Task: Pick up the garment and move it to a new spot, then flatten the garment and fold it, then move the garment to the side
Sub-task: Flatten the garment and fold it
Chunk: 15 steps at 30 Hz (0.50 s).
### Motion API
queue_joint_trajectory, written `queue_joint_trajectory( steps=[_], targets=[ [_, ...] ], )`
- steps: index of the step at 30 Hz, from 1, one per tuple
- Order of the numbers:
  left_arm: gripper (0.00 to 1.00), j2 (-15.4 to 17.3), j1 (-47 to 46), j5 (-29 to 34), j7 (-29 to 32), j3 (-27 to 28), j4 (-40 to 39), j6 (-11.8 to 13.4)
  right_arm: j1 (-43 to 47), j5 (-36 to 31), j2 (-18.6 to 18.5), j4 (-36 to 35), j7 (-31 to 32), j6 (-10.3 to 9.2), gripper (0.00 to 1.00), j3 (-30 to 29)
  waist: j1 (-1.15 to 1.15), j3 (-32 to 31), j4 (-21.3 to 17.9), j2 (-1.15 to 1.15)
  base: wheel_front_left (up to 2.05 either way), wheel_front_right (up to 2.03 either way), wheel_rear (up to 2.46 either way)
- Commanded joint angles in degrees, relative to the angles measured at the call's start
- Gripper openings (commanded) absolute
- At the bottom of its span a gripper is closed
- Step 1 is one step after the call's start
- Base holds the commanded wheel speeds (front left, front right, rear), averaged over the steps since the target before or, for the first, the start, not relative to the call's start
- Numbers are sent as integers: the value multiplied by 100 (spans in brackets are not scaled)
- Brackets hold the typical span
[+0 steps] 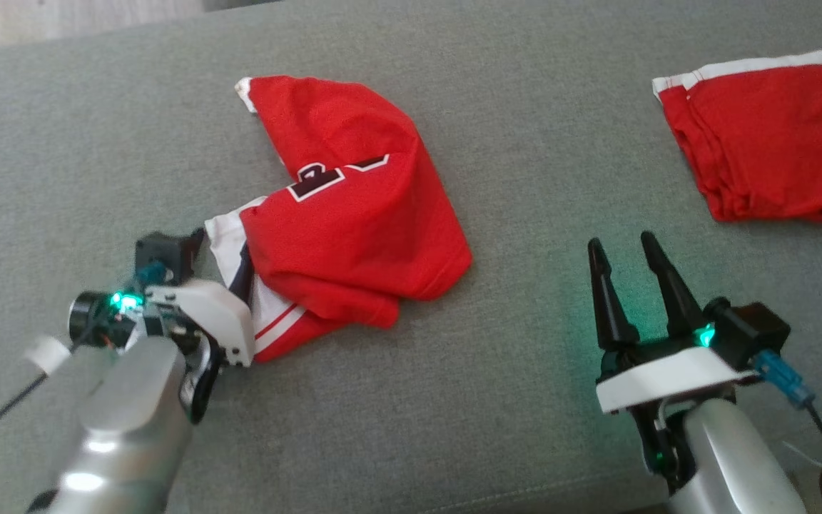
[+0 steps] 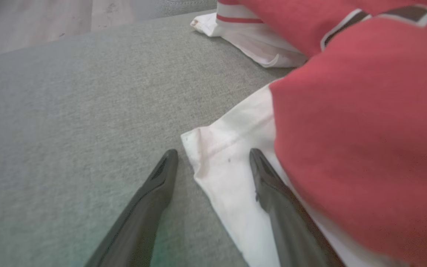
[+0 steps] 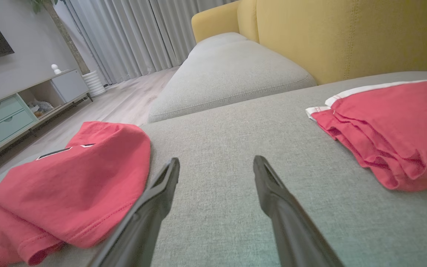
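Two grippers, both w/ fingers spread wide, neither holding anything. Red shirt (image 1: 354, 207) lies bunched on grey cushion (image 1: 525, 371), i.e. not yet lifted.

Left gripper (image 2: 213, 152) is right at the shirt's near-left edge. In left wrist view the white corner (image 2: 217, 167) of the shirt sits btw the two fingertips. One finger is over bare cushion, the other on or just above white cloth; contact can't be told. Red bulk rises just right of those fingers & ahead of them. White edge runs slantwise, approx along that finger's own line, so a pinch here would prob. catch only a thin corner. Judgement: fingers need to go a bit fwd & down before closing. Heap is too crumpled to show a clear long axis.

Right gripper (image 1: 621, 241) hovers well apart from the shirt, which lies left of its fingers & a bit ahead. Folded red pile (image 1: 768, 143) lies ahead & to their right. Left arm is much the nearer, so prob. the one for the pick-up.
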Motion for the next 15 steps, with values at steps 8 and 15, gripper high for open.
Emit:
queue_joint_trajectory(
  steps=[8,15],
  targets=[
    [0,227,-499,-83,121,71,436,-288,-236,45,-5,-214,-73,37,100,49,0,120,-105,0,0,0,0],
    [0,395,-929,-155,-1309,599,81,182,-226,17,-5,-169,-77,37,100,10,0,20,60,0,0,0,0]
  ],
)
